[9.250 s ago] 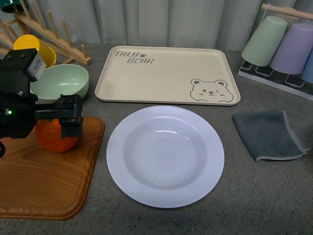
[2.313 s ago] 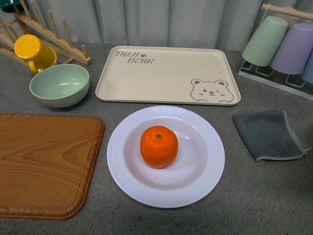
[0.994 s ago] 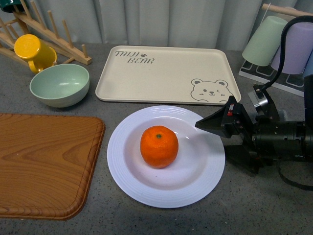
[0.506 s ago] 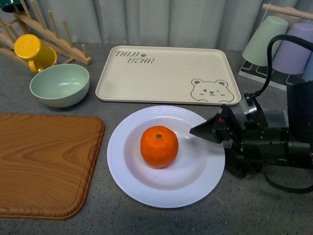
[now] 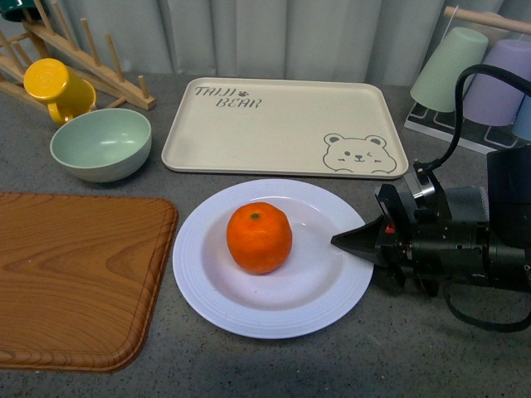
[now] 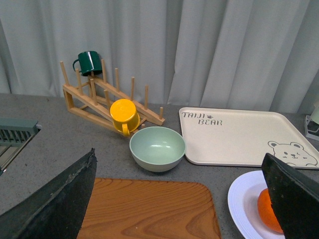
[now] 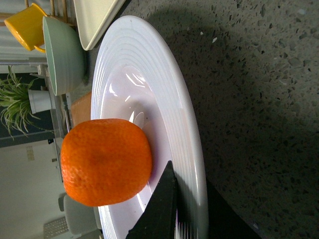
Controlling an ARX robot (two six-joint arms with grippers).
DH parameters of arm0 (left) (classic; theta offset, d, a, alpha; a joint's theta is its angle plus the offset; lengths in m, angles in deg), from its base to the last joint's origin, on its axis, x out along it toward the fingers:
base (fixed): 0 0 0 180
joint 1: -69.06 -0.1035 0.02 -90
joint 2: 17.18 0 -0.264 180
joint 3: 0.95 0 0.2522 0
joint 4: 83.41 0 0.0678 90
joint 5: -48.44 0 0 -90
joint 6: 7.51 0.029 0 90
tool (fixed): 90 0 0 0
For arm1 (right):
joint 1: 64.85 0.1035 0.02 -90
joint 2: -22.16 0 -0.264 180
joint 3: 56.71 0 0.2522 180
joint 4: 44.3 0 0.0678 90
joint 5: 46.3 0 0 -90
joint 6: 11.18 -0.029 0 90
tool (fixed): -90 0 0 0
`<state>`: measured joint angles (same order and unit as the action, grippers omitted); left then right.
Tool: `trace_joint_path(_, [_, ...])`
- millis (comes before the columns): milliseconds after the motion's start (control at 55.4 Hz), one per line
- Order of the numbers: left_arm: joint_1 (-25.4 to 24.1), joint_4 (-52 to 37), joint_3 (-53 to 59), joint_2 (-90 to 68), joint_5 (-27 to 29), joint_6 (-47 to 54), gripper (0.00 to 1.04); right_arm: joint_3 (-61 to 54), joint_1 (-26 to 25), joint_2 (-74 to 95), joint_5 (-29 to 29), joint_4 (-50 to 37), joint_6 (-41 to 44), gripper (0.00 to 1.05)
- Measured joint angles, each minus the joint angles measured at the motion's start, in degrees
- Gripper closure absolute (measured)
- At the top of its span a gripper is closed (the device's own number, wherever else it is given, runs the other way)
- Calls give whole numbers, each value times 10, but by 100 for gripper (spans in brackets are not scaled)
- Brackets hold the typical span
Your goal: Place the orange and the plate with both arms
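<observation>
With the right end effector (image 5: 347, 244) pinching the 3 o'clock rim of the white plate (image 5: 199, 286) on the desk (image 5: 274, 365), the left end effector (image 6: 178, 159) spread and empty, and the orange (image 5: 259, 238) loose in the well, likely to roll it out toward 9 o'clock if tilted or jerked.
</observation>
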<state>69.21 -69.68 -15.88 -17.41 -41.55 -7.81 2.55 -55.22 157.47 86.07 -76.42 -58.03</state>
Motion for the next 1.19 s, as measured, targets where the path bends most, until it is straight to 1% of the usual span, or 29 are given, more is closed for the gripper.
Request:
trace_joint_path(488, [0, 0, 0, 0, 0, 0, 6, -13, -5, -12, -3, -39, -21, 102])
trace_joint_path(578, [0, 0, 0, 0, 0, 0, 6, -16, -11, -33, -16, -40, -26, 102])
trace_joint_path(723, [0, 0, 0, 0, 0, 0, 6, -9, -26, -70, -11, -37, -32, 102])
trace_joint_path(976, [0, 0, 0, 0, 0, 0, 6, 75, -35, -79, -8, 1, -38, 102])
trace_joint_path(1084, [0, 0, 0, 0, 0, 0, 6, 127, -36, -57, -10, 7, -56, 102])
trace_joint_path(1192, [0, 0, 0, 0, 0, 0, 6, 186, -35, -27, -19, 37, -65, 102])
